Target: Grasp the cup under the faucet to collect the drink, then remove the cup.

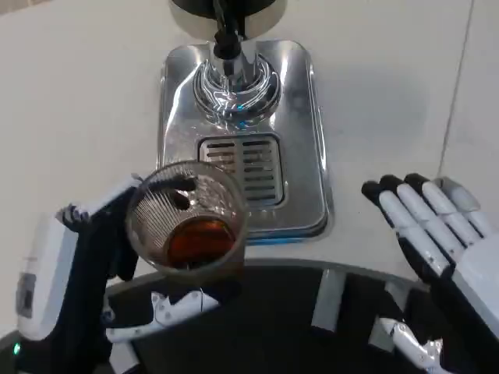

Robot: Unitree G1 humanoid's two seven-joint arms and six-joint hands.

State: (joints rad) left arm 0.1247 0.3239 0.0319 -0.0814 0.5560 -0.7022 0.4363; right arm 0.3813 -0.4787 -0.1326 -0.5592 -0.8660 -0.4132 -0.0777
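Cup (187, 220) in left robot hand (86, 265)

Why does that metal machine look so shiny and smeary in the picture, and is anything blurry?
Head view: the chrome drip tray mirrors the room light, so bright glare patches streak it around the faucet. Head view: the whole picture is slightly soft; the ribbed cup in the left hand shows amber drink clearly enough. Head view: the right hand casts only a faint shadow on the white table.
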